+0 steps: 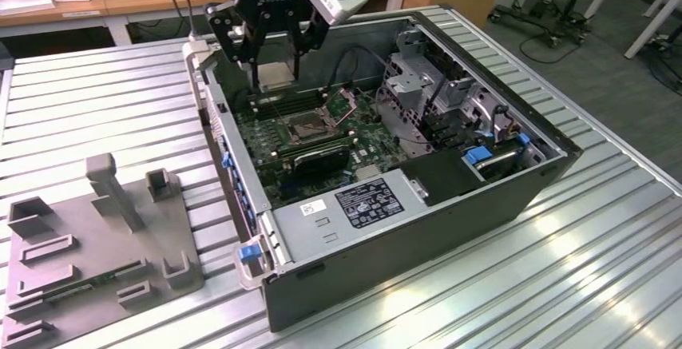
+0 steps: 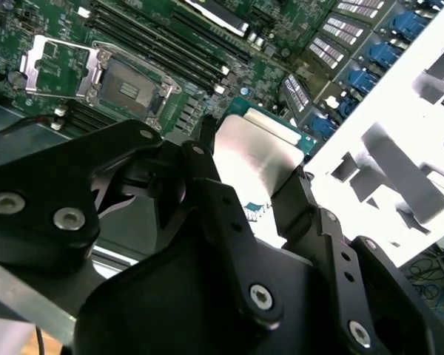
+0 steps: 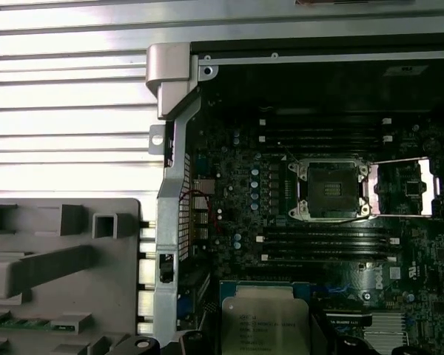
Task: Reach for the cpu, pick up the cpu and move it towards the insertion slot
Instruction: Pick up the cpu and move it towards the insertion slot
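While my fingers (image 2: 207,177) clamp cpu (image 2: 255,159) edges, gripper (image 1: 275,41) hangs above board; insertion slot (image 1: 306,128) lies at five o'clock in exterior view, well apart.

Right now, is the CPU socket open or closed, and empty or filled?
Open and empty: the insertion slot has its metal frame flipped aside, while the gripper holds the cpu above the board.

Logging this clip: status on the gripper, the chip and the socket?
Gripper jaws shut on silvery square cpu, held above the open computer case. Square metal-framed insertion slot open, empty. Nothing seen between chip and slot.
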`<state>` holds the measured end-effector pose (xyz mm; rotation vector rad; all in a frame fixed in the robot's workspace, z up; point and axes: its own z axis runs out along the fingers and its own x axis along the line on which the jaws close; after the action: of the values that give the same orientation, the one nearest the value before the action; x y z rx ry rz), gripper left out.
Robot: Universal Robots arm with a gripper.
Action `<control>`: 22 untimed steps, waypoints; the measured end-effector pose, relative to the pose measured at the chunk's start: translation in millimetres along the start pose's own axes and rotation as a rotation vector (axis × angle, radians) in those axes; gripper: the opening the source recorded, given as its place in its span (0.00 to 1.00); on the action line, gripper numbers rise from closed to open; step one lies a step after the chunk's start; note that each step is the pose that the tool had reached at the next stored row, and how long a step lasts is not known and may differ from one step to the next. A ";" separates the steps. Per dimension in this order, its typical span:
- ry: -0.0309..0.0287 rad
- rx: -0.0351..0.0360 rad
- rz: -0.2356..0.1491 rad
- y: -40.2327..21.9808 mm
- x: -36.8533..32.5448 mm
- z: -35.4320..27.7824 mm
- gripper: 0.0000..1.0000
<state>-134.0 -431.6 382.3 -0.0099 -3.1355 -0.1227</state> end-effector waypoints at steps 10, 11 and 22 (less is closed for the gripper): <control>0.0000 0.0000 0.000 0.7 -29.3 0.0 0.55; -0.0001 0.0000 0.000 0.8 -32.1 0.0 0.55; -0.0001 -0.0001 0.000 0.9 -33.6 0.1 0.55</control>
<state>-100.4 -430.9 382.2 -0.0097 -3.1356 -0.1229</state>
